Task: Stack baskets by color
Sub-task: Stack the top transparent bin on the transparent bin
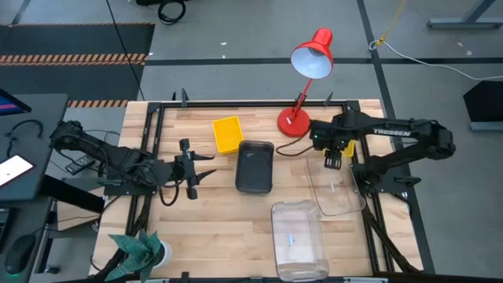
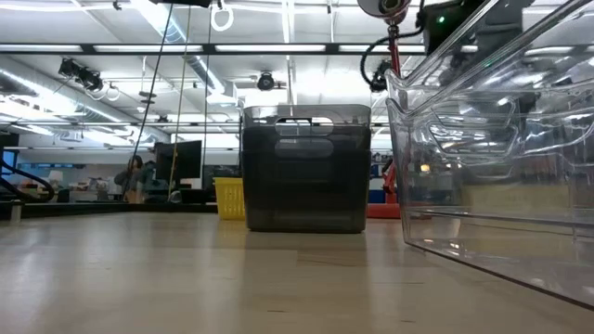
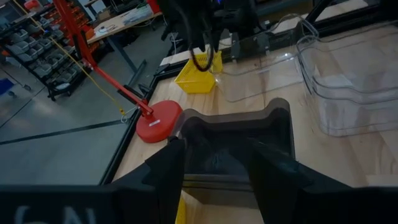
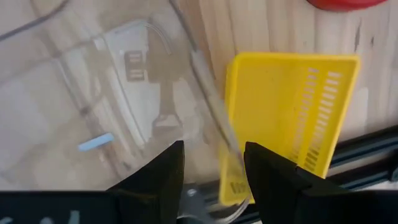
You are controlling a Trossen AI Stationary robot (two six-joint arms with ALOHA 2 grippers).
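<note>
From above, the wooden table (image 1: 204, 236) carries 5 baskets and a red desk lamp (image 1: 302, 94) standing at its far edge. A small yellow basket (image 1: 228, 134) lies near the far edge, left of the lamp's base, and just beside it, toward the middle of the table, sits a dark-grey basket (image 1: 255, 167). A clear basket (image 1: 298, 240) rests at the near edge, and a second clear basket (image 1: 336, 187) lies on the right side, between it and the right arm. The right gripper (image 1: 332, 159) hangs over the far end of that second clear basket; its wrist camera looks down past 2 parted fingers (image 4: 163, 169) with nothing between them, onto the clear rim and a second yellow basket (image 4: 287, 118) lying just beside the clear one, close to the table's black frame. The left gripper (image 1: 206, 167) is high over the left side of the table, pointed at the dark-grey basket, apart from it; its fingers (image 3: 169, 169) are spread and hold nothing. In the low camera the dark-grey basket stands squarely in the middle with the yellow one peeking out behind its left side, and a clear wall fills the right.
</note>
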